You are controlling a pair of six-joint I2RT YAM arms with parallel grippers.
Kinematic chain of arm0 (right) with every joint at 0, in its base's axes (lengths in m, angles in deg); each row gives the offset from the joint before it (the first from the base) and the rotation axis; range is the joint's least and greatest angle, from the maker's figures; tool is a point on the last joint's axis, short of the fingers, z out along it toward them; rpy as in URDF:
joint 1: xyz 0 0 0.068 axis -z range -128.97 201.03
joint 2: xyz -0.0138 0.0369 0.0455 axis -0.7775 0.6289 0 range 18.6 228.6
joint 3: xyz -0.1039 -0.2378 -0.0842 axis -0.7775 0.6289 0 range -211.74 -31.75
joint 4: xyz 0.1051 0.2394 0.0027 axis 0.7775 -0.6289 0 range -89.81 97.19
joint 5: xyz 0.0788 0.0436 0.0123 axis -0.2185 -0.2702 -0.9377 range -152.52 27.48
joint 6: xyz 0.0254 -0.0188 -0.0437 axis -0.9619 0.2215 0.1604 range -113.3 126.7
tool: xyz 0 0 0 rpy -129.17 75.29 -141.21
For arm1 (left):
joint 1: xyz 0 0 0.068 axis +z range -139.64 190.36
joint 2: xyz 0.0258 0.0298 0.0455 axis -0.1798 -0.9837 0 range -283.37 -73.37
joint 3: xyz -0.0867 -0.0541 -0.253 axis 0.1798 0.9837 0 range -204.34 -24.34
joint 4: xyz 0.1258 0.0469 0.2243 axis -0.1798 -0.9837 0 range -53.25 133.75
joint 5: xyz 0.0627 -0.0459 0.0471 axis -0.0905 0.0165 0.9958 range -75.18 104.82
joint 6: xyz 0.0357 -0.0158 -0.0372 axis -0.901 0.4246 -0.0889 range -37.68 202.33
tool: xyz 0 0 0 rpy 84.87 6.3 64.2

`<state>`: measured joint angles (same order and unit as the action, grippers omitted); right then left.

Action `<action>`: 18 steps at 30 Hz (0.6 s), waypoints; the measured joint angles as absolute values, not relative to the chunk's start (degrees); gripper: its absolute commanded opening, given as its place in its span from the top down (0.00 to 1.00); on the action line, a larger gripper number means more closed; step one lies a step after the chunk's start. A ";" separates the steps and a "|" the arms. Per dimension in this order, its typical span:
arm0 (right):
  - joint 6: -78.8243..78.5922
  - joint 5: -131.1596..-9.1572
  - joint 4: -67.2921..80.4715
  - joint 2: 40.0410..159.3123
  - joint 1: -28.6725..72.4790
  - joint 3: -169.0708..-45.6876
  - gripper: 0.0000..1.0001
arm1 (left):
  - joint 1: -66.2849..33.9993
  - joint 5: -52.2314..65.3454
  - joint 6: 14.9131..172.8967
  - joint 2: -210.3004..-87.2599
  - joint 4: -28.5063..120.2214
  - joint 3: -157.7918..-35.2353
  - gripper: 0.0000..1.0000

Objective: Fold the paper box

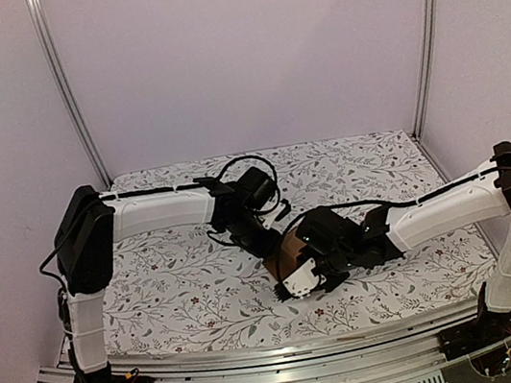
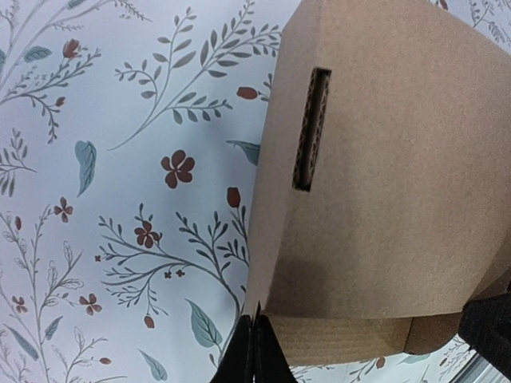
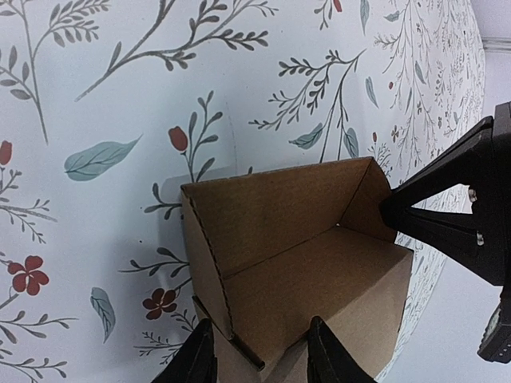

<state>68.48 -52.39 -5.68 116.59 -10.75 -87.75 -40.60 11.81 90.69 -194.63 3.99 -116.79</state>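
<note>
- Brown paper box (image 3: 311, 263) sits mid-sheet on the floral table cover (image 1: 182, 281), both arms converging on it. It is partly erected: walls up, top open, inside empty.
- Left gripper (image 2: 254, 351) is at the box's far-end corner with its fingers pressed together. It looks pinched on the wall rim there, probably to anchor the box so it can't slide.
- Right gripper (image 3: 262, 355) is at the box's near corner, fingers moderately apart and straddling the wall. I can't confirm pad contact, and it reads as lined up to press or crease that corner.
- Slot (image 2: 311, 128) in the outer side panel is unfilled, so tab locking is likely not yet done.
- Risk: a push from the near corner skews the box if the far-corner pinch slips.
</note>
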 measured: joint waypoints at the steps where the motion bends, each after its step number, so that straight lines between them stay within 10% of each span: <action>1: 68.37 -52.41 -5.81 116.53 -10.75 -87.75 0.61 | -40.60 11.75 90.69 -194.63 3.99 -116.77 0.98; 6: 67.73 -52.71 -6.51 116.15 -10.53 -87.75 0.60 | -40.62 11.35 90.82 -193.95 4.38 -115.30 0.80; 18: 64.30 -55.80 -12.06 113.62 -8.37 -87.91 0.56 | -40.84 11.49 90.69 -181.71 11.42 -103.00 0.70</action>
<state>64.30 -55.80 -12.06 113.62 -8.37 -87.91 -40.84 11.49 90.69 -181.71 11.42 -103.00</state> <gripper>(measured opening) 0.429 0.265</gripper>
